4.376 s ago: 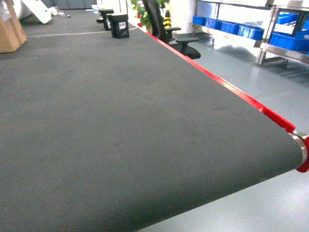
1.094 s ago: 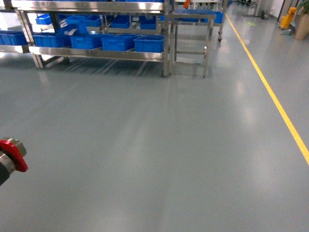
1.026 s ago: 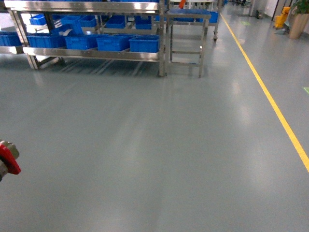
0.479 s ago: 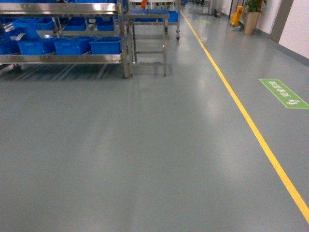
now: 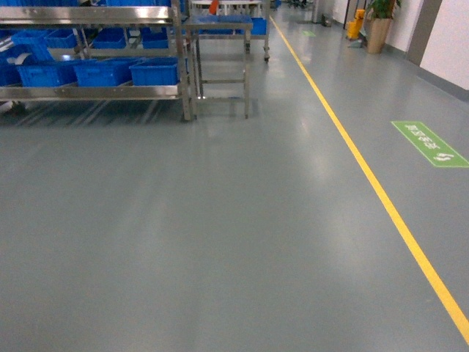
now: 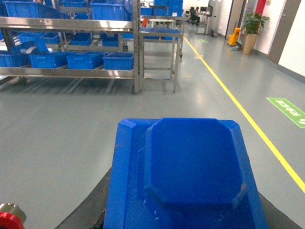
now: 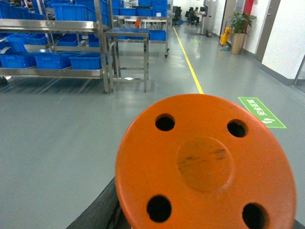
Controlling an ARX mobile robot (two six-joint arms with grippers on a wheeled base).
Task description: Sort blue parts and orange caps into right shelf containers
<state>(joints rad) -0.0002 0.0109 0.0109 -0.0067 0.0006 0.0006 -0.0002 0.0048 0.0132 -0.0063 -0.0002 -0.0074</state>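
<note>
orange cap (image 7: 205, 164) is filling the right wrist view, a round disc with four holes; the blue part (image 6: 190, 167) is filling the left wrist view the same way. the jaws are partly open on both arms, each gripper is holding its part. blue crates (image 5: 155, 71) are sitting on the steel shelf (image 5: 95, 92) at the far left of the grey floor (image 5: 220, 235), three clearly countable on the low tier in head view, more behind. a small steel table (image 5: 220, 26) is standing just beside the shelf. one yellow line (image 5: 366, 183) is running along the floor, one green floor sign (image 5: 429, 143) on the right, its writing unreadable. a potted plant (image 5: 379, 18) is standing far back.
</note>
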